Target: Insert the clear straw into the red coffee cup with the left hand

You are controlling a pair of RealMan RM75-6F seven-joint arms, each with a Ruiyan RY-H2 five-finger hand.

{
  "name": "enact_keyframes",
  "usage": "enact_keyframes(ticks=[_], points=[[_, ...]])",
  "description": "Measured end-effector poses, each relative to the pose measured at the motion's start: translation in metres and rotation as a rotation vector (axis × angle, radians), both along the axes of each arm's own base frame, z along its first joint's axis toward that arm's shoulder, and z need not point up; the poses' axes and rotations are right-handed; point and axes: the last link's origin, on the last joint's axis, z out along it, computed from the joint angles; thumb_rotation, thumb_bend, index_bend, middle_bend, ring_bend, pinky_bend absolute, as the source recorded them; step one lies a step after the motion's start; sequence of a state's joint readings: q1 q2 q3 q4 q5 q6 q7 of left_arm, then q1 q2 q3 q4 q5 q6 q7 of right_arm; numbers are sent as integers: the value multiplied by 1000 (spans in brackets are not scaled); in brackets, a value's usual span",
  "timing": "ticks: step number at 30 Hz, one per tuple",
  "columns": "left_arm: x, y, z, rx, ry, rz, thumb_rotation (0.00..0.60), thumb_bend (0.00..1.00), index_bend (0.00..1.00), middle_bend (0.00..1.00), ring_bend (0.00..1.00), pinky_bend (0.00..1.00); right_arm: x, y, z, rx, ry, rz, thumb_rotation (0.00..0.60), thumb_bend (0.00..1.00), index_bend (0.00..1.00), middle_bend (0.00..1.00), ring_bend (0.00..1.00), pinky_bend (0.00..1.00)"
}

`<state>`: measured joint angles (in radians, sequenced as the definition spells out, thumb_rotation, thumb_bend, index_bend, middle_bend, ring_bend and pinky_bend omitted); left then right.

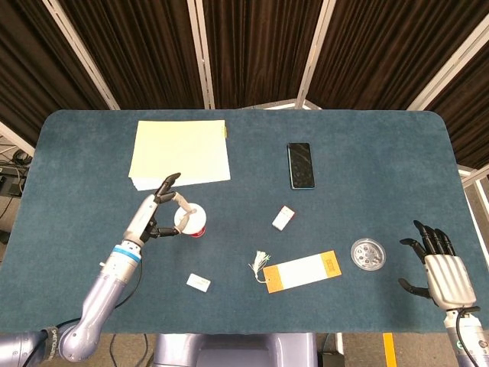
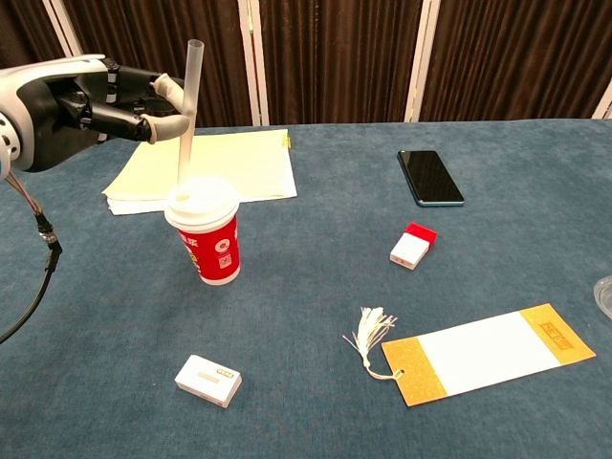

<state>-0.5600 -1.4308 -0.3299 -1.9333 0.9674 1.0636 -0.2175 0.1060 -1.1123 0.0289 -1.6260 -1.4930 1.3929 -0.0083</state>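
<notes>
The red coffee cup (image 2: 213, 236) with a white lid stands upright on the blue table, left of centre; from above it shows as a white disc (image 1: 190, 222). The clear straw (image 2: 189, 110) stands nearly upright with its lower end in the lid. My left hand (image 2: 91, 100) pinches the straw near its top, just left of the cup; the head view shows the same hand (image 1: 157, 214) beside the cup. My right hand (image 1: 442, 267) hovers open over the table's front right corner, far from the cup.
A yellow paper pad (image 2: 206, 168) lies behind the cup. A black phone (image 2: 429, 177), a small red-and-white box (image 2: 412, 246), a tasselled orange bookmark (image 2: 478, 355), a small white box (image 2: 207, 380) and a round clear dish (image 1: 367, 254) lie on the table (image 2: 316, 287).
</notes>
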Motion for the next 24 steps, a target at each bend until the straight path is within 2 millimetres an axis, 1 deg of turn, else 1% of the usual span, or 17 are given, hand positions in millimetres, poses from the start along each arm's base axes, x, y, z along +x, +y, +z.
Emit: enact_keyframes(ticks=[6,12,14,15,17,18,20,24], points=[[-3,0,-2,-4,-28,-3,600,445,539,0,0,0,0,0,0,1,-1,-1,600,141,254,0,0,0],[-8,0,-4,-1,-37,-7,600,445,486,0,0,0,0,0,0,1,-1,-3,600,141,254,0,0,0],[-10,0,-5,0,-38,-7,600,441,454,0,0,0,0,0,0,2,-2,-4,600,140,255,0,0,0],[-12,0,-5,0,-38,-6,600,433,420,0,0,0,0,0,0,2,-2,-4,600,140,255,0,0,0],[-13,0,-5,2,-39,-2,600,411,316,0,0,0,0,0,0,1,-1,-3,600,140,255,0,0,0],[-14,0,-5,5,-38,-2,600,404,289,0,0,0,0,0,0,1,-1,-3,600,141,255,0,0,0],[-16,0,-5,11,-35,-3,600,401,265,0,0,0,0,0,0,2,-1,-5,600,141,254,0,0,0],[-18,1,-4,20,-32,-2,600,401,253,0,0,0,0,0,0,2,-1,-7,600,140,254,0,0,0]])
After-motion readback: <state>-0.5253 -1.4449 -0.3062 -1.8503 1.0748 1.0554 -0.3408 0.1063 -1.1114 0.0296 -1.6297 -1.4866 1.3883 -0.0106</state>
